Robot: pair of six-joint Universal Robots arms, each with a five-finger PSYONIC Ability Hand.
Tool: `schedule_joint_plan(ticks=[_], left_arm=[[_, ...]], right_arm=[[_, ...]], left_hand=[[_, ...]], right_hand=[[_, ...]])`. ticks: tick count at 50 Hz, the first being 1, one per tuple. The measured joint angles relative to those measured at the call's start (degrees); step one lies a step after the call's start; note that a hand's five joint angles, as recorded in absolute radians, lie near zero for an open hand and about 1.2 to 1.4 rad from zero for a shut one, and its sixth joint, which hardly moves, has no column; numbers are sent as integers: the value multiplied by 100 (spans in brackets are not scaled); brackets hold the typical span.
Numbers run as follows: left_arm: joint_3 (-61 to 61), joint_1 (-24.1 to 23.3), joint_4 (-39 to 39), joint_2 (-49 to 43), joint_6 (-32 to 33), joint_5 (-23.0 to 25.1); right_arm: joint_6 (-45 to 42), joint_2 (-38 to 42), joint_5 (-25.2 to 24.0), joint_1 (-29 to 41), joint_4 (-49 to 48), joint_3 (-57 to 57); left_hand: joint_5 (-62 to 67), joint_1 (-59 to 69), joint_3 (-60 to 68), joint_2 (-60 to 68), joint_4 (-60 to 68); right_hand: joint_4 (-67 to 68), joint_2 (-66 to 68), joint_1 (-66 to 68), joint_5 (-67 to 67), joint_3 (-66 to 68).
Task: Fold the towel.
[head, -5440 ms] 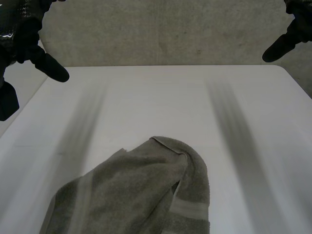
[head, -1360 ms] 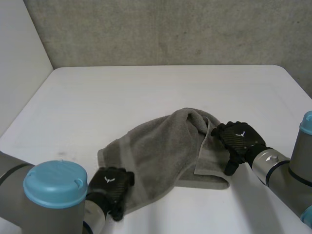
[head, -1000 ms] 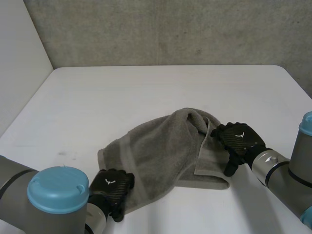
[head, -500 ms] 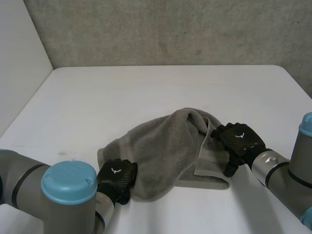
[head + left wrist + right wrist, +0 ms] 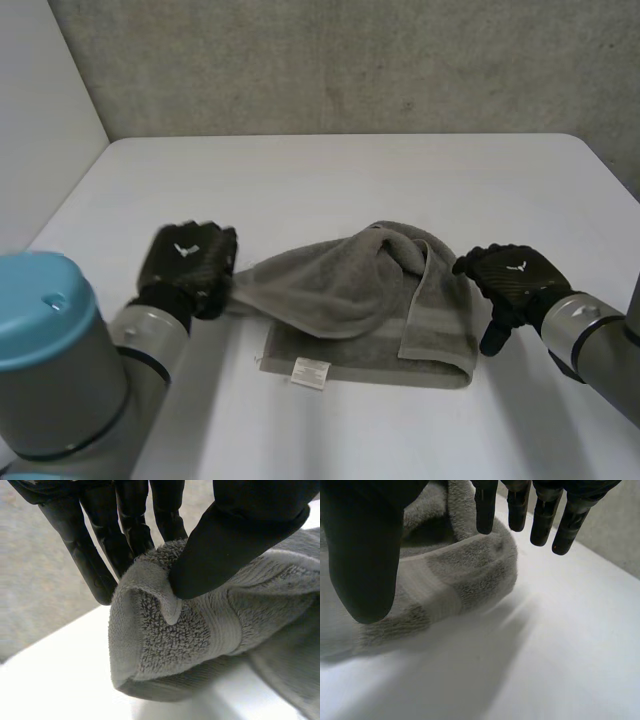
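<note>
One grey towel [image 5: 360, 300] lies bunched in the middle of the white table [image 5: 330, 180], nearer the table's near edge than its far one. Its lower layer rests flat, with a small white label [image 5: 311, 372] at its near edge. An upper layer is humped over it and drawn out as a flap toward the table's left edge. The left hand [image 5: 188, 262] has that flap by its end. In the left wrist view the thumb [image 5: 235, 535] presses a rolled corner of the cloth against the fingers [image 5: 132, 527] behind it, so the hand is clamped on the towel and holds the corner up off the table. The right hand [image 5: 510, 280] sits just beside the towel's right edge, at the folded end with the paler stripe. In the right wrist view its fingers [image 5: 542, 512] are spread and nearly straight above that rounded fold and the thumb [image 5: 365, 550] hangs apart from them, so nothing is grasped. Whether the thumb touches the cloth cannot be told. Beyond the table's far edge stands a grey concrete wall [image 5: 350, 60].
</note>
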Motion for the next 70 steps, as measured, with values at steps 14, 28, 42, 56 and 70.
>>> schedule_joint_plan(ticks=[14, 28, 42, 56, 70], left_arm=[[34, 662, 10, -47, 15, 46], [165, 877, 31, -89, 20, 61], [2106, 1402, 108, -114, -4, 48], [2231, 1751, 74, 769, 19, 69], [1509, 1783, -286, 1205, 32, 106]], right_arm=[[373, -16, -607, 272, -704, 755], [270, 772, -404, 465, -1885, 414], [1036, -170, -25, -82, -3599, -1265], [2084, -1137, -428, -1060, -1605, -2218], [1619, -1008, -1240, -1543, 140, -2739]], left_hand=[[0, 21, 0, 1, 0], [0, 21, 0, 2, 1], [0, 21, 6, 3, 2], [0, 21, 9, 5, 2], [0, 21, 9, 5, 3]], right_hand=[[0, 2, 1, 0, 14], [5312, 5264, 4819, 4725, 5406], [5486, 5296, 4819, 4726, 5556], [5513, 5296, 4819, 4726, 5574], [5514, 5296, 4819, 4726, 5574]])
